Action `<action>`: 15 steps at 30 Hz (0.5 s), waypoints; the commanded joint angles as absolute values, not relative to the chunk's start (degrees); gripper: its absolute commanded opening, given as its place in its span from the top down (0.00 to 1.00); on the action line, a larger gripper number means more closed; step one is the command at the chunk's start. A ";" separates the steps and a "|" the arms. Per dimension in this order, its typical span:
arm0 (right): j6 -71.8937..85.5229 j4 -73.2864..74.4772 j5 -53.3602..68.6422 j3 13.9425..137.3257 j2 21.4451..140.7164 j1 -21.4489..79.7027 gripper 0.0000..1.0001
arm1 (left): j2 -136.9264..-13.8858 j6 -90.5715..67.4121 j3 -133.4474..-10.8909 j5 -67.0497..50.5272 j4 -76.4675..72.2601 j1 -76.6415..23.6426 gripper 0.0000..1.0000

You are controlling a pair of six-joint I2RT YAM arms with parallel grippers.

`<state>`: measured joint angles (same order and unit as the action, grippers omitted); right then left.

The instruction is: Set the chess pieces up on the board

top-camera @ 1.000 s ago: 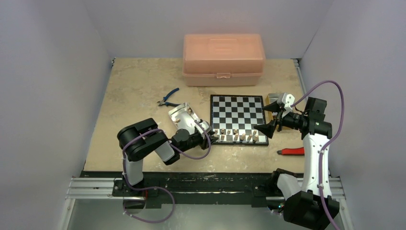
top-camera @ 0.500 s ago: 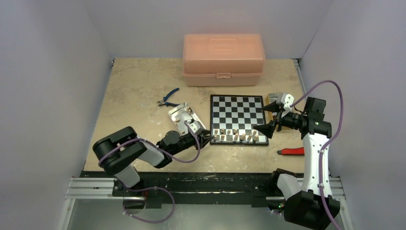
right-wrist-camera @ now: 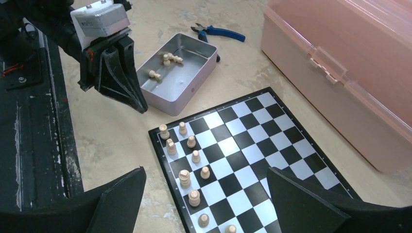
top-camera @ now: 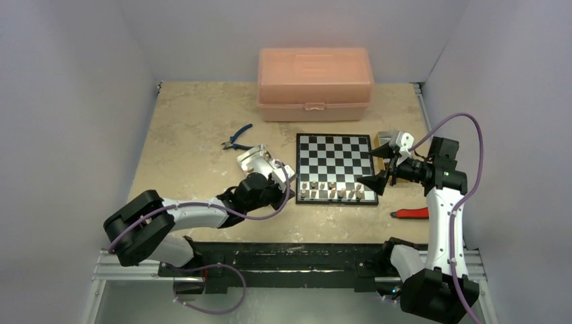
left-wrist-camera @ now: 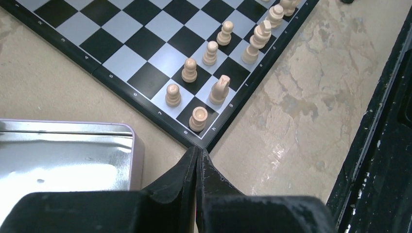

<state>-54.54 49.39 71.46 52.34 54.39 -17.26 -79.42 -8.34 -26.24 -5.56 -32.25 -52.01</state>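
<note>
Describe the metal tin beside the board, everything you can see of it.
The tin is a shiny, silvery, lidless rectangular box with rounded corners. It lies flat on the table, left of the board and apart from it. A few light wooden chess pieces lie inside. The shut left tool hangs close beside it; contact is unclear.

Lab test cell: blank white walls [top-camera: 67, 101] enclose a beige tabletop [top-camera: 189, 121].

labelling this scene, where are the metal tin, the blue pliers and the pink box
metal tin [right-wrist-camera: 189, 83], right wrist view, on its near side wall
blue pliers [right-wrist-camera: 226, 33], right wrist view, on a blue handle
pink box [top-camera: 314, 71], top view, on the middle of its lid
</note>
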 commanded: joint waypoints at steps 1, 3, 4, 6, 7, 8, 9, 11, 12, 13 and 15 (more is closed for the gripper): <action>-55.63 50.01 71.63 52.73 54.40 -16.97 0.01 | -81.89 -9.19 -30.61 -3.99 -24.95 -53.02 1.00; -55.63 50.08 71.56 52.74 54.40 -16.97 0.01 | -84.04 -10.34 -31.78 -2.98 -24.50 -53.61 1.00; -55.63 50.09 71.55 52.78 54.40 -16.94 0.01 | -84.83 -10.93 -32.12 -2.25 -24.71 -53.80 1.00; -55.66 50.05 71.54 52.80 54.40 -16.94 0.01 | -85.85 -11.92 -32.40 -0.38 -25.31 -54.19 1.00; -55.75 50.16 71.54 52.74 54.40 -16.92 0.01 | -86.24 -12.21 -32.43 -0.20 -25.95 -54.25 1.00; -55.80 50.18 71.54 52.74 54.40 -16.96 0.01 | -86.49 -12.58 -32.71 -0.18 -26.19 -54.31 1.00; -55.79 50.25 71.54 52.81 54.40 -16.96 0.01 | -86.83 -12.83 -33.08 0.99 -26.13 -54.44 1.00; -55.90 50.27 71.54 52.82 54.40 -16.96 0.01 | -87.46 -12.96 -33.82 1.65 -26.01 -54.57 1.00; -55.88 50.35 71.54 52.83 54.40 -16.96 0.01 | -87.87 -13.07 -34.12 1.81 -26.14 -54.64 1.00; -55.94 50.36 71.54 52.82 54.40 -16.96 0.01 | -88.15 -13.21 -34.32 1.89 -26.39 -54.71 1.00; -55.97 50.45 71.53 52.82 54.33 -16.88 0.01 | -88.90 -13.52 -34.81 2.02 -26.60 -54.76 1.00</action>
